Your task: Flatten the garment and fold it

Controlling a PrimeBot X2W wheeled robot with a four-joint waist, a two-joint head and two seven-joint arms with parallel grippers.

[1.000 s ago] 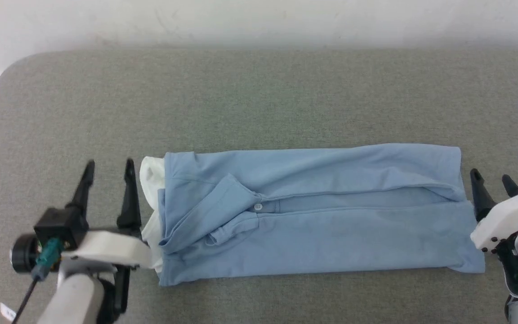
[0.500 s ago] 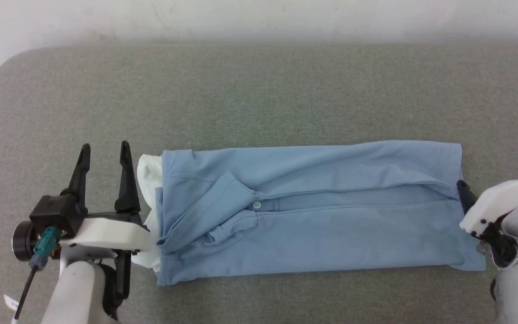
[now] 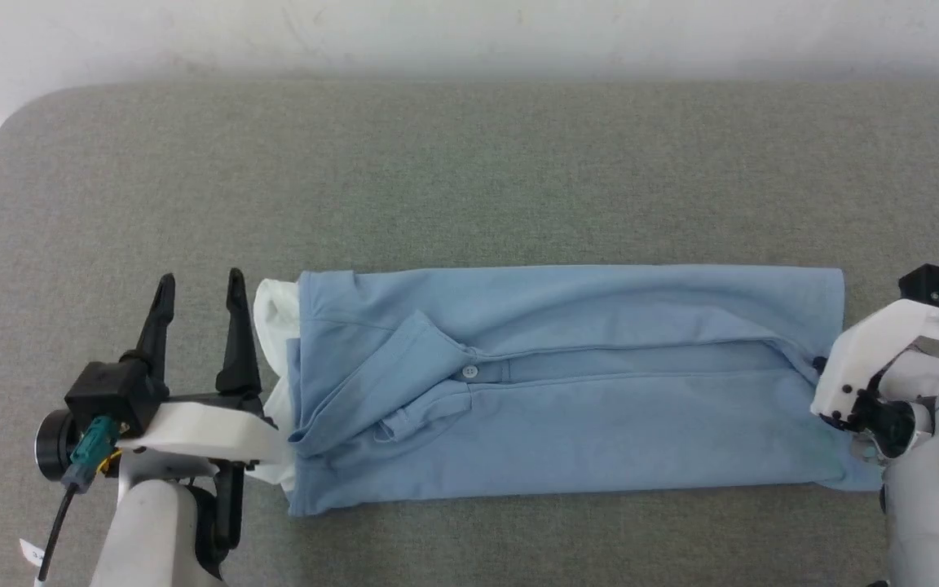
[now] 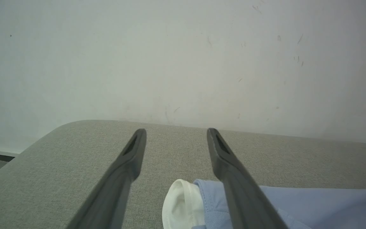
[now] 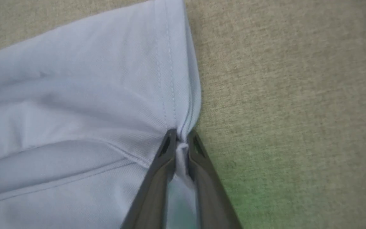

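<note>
The garment (image 3: 567, 383), a light blue polo shirt, lies folded into a long band across the grey table, its white collar (image 3: 275, 326) at the left end. In the right wrist view my right gripper (image 5: 180, 136) is shut on the garment's hem edge (image 5: 183, 105), cloth pinched between the fingers. In the head view that gripper (image 3: 822, 367) sits at the band's right end, its fingers hidden under the white housing. My left gripper (image 3: 199, 289) stands open just left of the collar, holding nothing. The left wrist view shows its spread fingers (image 4: 129, 159) above the collar (image 4: 181, 206).
The grey fabric-covered table (image 3: 469, 179) reaches back to a white wall (image 3: 469, 33). Its rounded left corner (image 3: 5, 139) lies at the far left.
My right gripper has come down onto the garment's right end and closed on the hem. The left gripper stays open beside the collar. The camera has shifted slightly.
</note>
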